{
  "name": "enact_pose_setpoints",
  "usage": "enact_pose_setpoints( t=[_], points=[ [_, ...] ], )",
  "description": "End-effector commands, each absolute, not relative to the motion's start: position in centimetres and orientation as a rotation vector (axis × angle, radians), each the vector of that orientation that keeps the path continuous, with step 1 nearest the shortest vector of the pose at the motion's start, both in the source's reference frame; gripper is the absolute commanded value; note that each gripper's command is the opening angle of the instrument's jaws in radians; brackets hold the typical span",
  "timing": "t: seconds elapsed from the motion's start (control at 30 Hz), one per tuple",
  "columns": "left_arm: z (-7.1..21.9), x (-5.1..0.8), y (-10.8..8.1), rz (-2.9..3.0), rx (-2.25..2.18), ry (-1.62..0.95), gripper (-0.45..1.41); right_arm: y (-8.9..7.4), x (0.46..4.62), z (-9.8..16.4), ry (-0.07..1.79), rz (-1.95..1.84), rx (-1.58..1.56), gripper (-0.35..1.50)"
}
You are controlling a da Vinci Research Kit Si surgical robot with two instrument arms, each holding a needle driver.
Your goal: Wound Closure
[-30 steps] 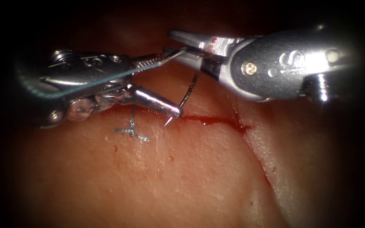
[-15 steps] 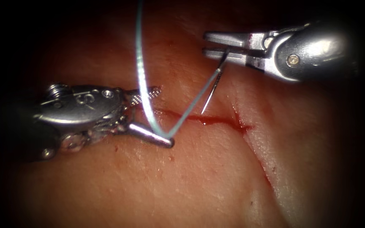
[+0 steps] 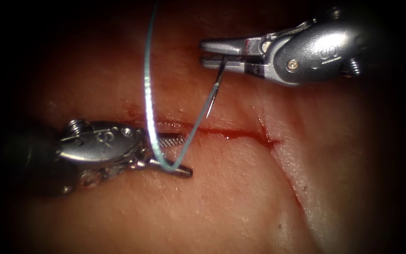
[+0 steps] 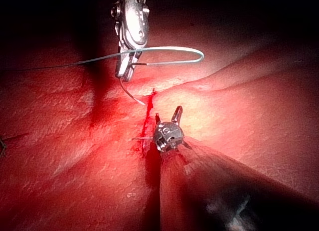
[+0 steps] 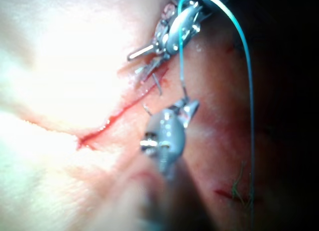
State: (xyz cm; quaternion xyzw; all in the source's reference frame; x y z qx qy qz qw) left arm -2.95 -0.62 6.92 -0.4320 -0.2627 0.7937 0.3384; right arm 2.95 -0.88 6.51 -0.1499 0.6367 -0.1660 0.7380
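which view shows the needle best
The endoscope view: the needle hangs free of the tissue from the right tool, gripped near its thread end. The left wrist view shows its curve; the right wrist view barely shows it.

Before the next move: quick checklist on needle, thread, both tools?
1. Needle grip: right tool shut on the needle toward its thread end: ok.
2. Needle out of the tissue, tip free above the cut: ok.
3. Left tool open, holding nothing: ok.
4. Thread clear of the left tool: ok, it only passes in front of the lower jaw in the endoscope view.
5. Thread's far end: cannot tell, it leaves the endoscope view.
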Motion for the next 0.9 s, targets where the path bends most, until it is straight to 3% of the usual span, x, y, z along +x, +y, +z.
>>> enact_pose_setpoints(
  t=[0.03,0.9],
  points=[
    [7.03,-3.00,-0.65,2.053,-1.119,-0.695,0.22,-0.84,3.01,6.61,1.403,-0.375,-0.352,-0.35],
    [7.56,-2.86,-0.86,2.070,-1.010,-0.802,0.22,-0.99,3.21,6.79,1.417,-0.546,-0.492,-0.35]
  ],
)
